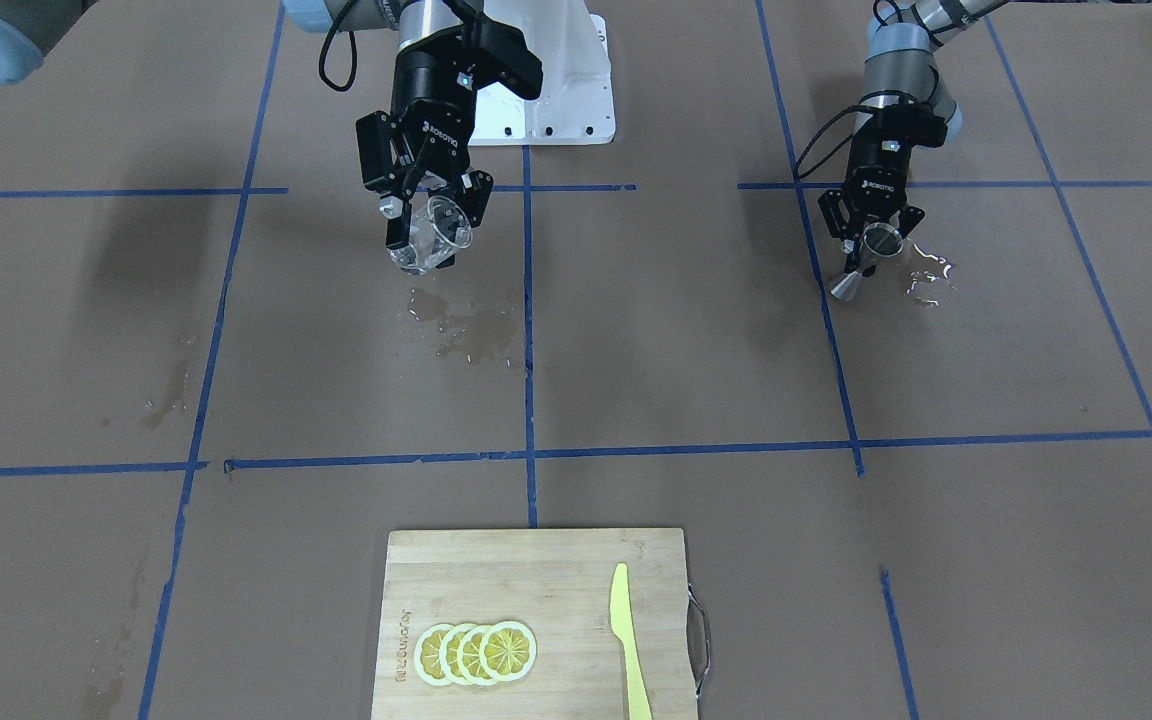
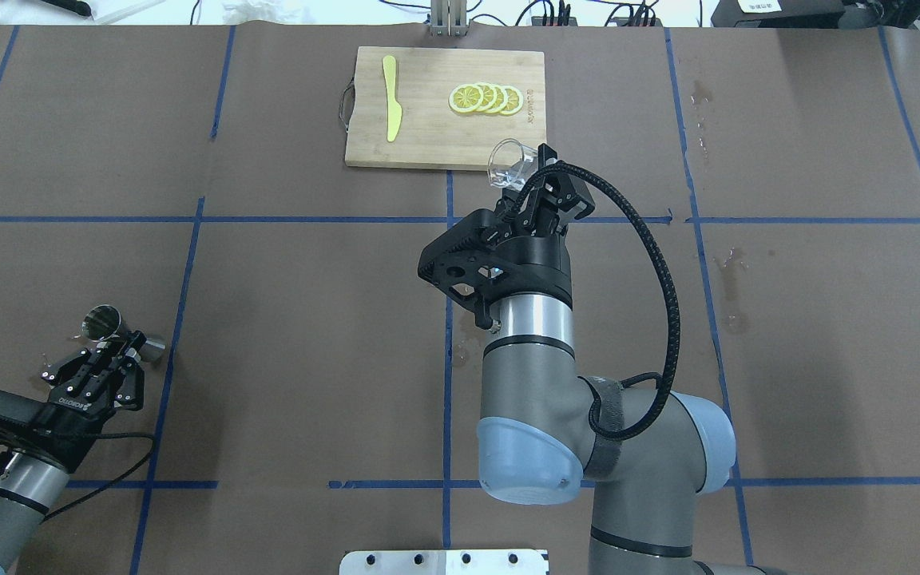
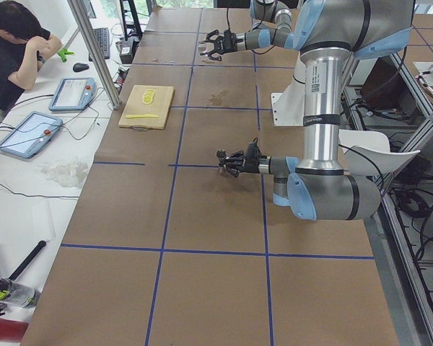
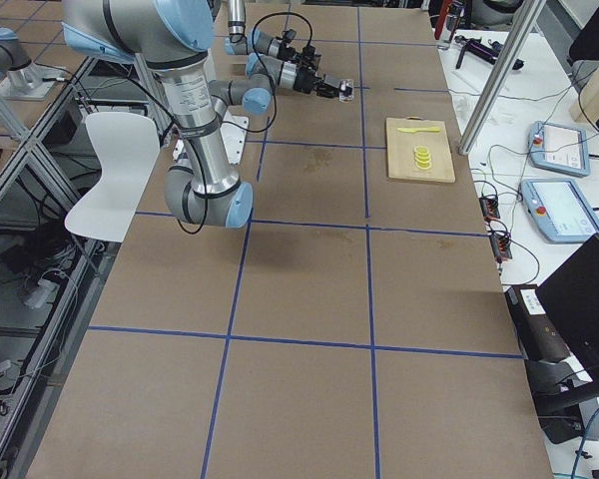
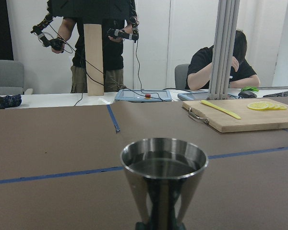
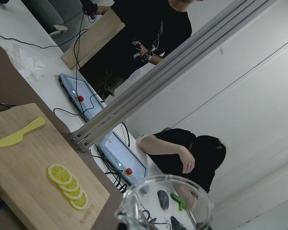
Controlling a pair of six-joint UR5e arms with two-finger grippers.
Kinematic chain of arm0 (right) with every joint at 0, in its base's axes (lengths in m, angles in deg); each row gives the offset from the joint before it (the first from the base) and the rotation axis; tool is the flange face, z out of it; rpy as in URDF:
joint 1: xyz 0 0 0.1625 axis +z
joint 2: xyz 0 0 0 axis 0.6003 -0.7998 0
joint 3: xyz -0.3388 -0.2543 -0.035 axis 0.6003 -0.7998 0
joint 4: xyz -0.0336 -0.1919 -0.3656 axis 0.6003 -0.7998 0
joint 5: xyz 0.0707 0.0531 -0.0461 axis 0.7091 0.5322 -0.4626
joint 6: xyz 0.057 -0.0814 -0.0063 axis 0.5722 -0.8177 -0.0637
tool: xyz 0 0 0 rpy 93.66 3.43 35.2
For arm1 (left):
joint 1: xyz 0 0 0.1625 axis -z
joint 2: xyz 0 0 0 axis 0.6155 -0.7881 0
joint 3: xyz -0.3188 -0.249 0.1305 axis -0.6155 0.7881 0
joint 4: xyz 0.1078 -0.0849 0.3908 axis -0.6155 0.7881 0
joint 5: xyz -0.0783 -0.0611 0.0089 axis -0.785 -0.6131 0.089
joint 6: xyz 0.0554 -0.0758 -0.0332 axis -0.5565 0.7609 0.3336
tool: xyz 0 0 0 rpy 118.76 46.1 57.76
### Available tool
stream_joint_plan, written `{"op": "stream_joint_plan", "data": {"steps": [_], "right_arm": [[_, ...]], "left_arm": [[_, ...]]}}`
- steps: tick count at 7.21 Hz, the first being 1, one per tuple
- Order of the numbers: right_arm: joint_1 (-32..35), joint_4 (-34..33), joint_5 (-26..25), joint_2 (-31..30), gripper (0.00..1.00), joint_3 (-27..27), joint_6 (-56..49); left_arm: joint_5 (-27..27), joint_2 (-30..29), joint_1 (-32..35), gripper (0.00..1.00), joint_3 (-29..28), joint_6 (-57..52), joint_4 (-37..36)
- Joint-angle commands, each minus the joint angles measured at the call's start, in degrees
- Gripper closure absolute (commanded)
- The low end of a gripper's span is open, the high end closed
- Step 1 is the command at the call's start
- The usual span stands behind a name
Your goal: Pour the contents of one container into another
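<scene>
My right gripper is shut on the clear glass tumbler and holds it tilted, well above the table. Overhead, the tumbler pokes out beyond the right gripper, just short of the cutting board. Its rim fills the bottom of the right wrist view. My left gripper is shut on the waist of the steel jigger, far off at the table's left side. The jigger is about upright, and its upper cup shows a level liquid surface. The two containers are far apart.
A bamboo cutting board with lemon slices and a yellow knife lies at the table's far edge. A wet patch lies below the tumbler and another puddle beside the jigger. Operators stand and sit beyond the table.
</scene>
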State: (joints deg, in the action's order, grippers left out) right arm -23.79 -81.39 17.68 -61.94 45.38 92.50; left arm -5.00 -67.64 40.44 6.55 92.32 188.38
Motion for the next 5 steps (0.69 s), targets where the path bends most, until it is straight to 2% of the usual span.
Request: {"op": "stream_joint_plan", "data": {"steps": [1,5], "right_arm": [[0.0,0.0,0.0,-0.1,1.00,0.0,0.0],[0.0,0.0,0.0,-0.5,1.00,0.0,0.0]], "left_arm": [[-0.4,0.0,-0.1,1.00,-0.4,0.0,0.0],[-1.3,-0.2,-0.1,1.00,-0.5,0.1,0.0]]}}
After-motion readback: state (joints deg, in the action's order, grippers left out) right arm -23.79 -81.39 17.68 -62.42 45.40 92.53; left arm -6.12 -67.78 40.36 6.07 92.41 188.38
